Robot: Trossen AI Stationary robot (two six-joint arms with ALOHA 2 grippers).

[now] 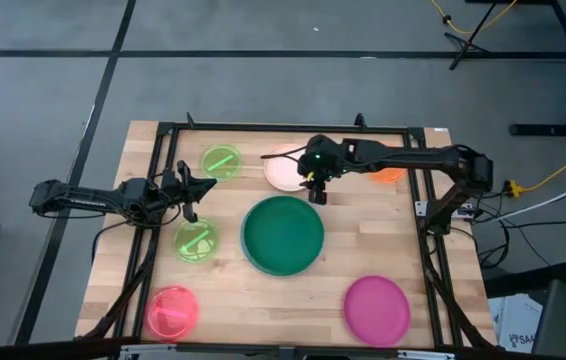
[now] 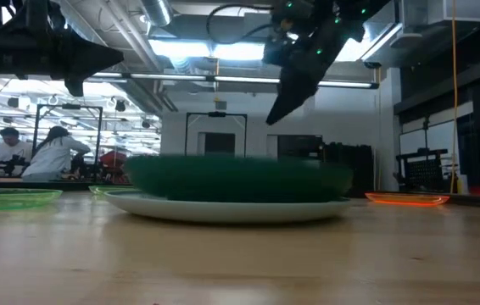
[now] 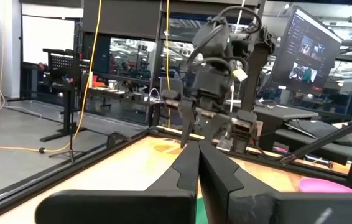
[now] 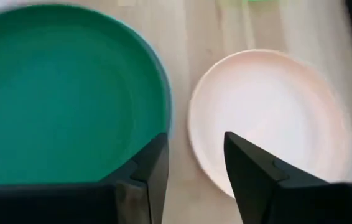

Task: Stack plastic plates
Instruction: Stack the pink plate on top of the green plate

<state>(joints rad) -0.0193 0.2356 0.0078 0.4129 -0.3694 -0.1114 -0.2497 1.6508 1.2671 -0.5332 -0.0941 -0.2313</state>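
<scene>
The dark green plate [image 1: 283, 235] lies nested in the light blue plate [image 4: 167, 93] at mid-table. The cream plate [image 1: 285, 172] lies just beyond it, toward the far edge. My right gripper [image 4: 196, 142] hangs open in the air above the strip of table between these two [image 2: 281, 108] and touches neither. My left gripper [image 1: 191, 196] hovers shut [image 3: 198, 152] between the two lime green plates [image 1: 221, 162] [image 1: 196, 240]. The orange plate [image 1: 391, 174] is partly hidden under my right arm. Near the table's near edge lie the pink plate [image 1: 171, 312] and the magenta plate [image 1: 376, 308].
A black frame [image 1: 263, 128] runs around the wooden tabletop [image 1: 263, 300]. Bare wood shows between the pink and magenta plates at the near edge. People sit in the room beyond the table [image 2: 53, 152].
</scene>
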